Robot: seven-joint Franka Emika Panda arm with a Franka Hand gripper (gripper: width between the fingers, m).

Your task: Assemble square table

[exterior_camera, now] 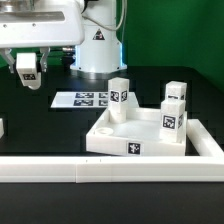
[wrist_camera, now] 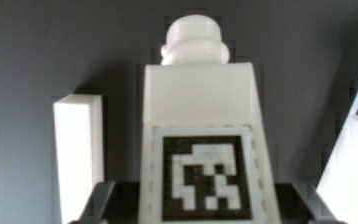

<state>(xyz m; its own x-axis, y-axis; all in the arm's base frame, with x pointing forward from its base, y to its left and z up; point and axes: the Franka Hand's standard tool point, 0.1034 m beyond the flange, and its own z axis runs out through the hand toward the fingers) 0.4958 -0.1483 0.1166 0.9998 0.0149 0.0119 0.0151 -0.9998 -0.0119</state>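
Note:
The square table top (exterior_camera: 140, 134) lies white and rimmed on the black table, with a tag on its front wall. Three tagged legs stand upright in it: one at the back left corner (exterior_camera: 120, 95), one at the back right (exterior_camera: 176, 94) and one on the right side (exterior_camera: 171, 118). My gripper (exterior_camera: 28, 74) hangs above the table at the exterior view's far left, apart from the top. In the wrist view the gripper (wrist_camera: 202, 205) is shut on another leg (wrist_camera: 201, 120). That leg's tag faces the camera and its threaded tip (wrist_camera: 194, 40) points away. Dark fingers (wrist_camera: 115, 200) flank it.
A long white rail (exterior_camera: 110, 168) runs along the front and up the right side. The marker board (exterior_camera: 86, 99) lies behind the table top. A small white piece (exterior_camera: 1, 127) sits at the exterior view's left edge. A white block (wrist_camera: 78, 150) shows beside the held leg.

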